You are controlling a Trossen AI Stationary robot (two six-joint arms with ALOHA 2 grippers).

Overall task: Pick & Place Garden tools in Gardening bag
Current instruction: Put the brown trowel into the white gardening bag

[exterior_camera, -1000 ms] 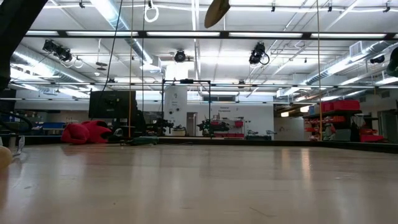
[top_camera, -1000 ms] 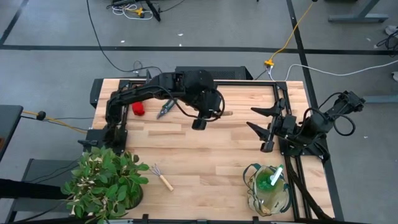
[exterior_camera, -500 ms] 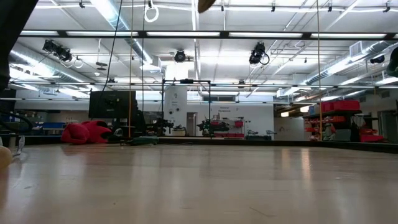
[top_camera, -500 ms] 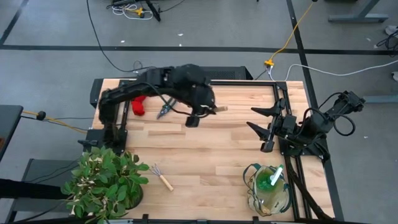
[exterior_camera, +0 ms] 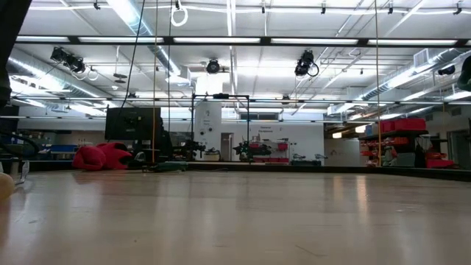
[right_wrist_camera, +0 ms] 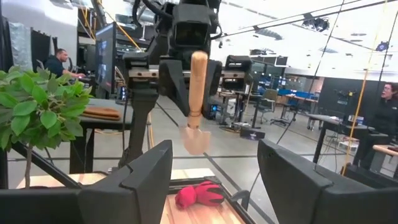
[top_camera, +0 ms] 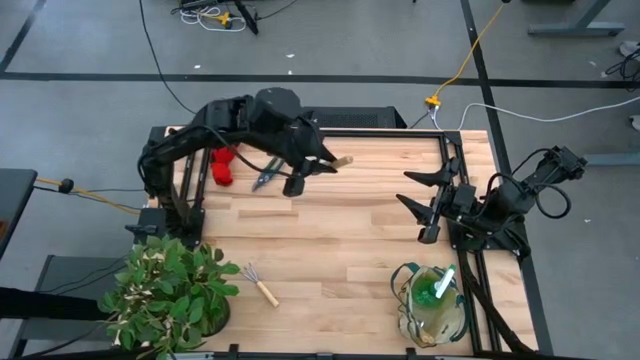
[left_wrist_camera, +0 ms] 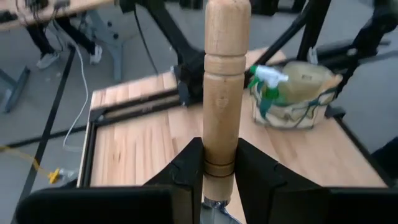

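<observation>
My left gripper (top_camera: 320,166) is raised high over the table's far middle part and is shut on a trowel with a light wooden handle (left_wrist_camera: 221,81). Its silver blade (right_wrist_camera: 196,140) hangs below. Red gloves (top_camera: 222,168) and dark pruning shears (top_camera: 265,178) lie on the table under the arm. A small rake (top_camera: 258,283) lies near the front edge. The beige gardening bag (top_camera: 430,305) stands at the front right with a green-and-white item (top_camera: 440,285) in it. My right gripper (top_camera: 404,190) is open and empty at the right side. My left gripper pinches the trowel's wooden handle at its blade end (left_wrist_camera: 217,167) between its two fingers (left_wrist_camera: 186,177). The handle stands across the fingers, its free end (top_camera: 345,159) pointing up and toward the table's right. The trowel is lifted clear of the table, its blade below the gripper.
A leafy potted plant (top_camera: 168,295) stands at the front left corner. Dark frame rails (top_camera: 385,133) run along the far edge and the right side. Bare wood lies in the table's middle (top_camera: 330,250).
My left gripper has risen and gone toward the table's far left corner, still shut on the trowel. The trowel has gone up with it, out of the top of the low view.
</observation>
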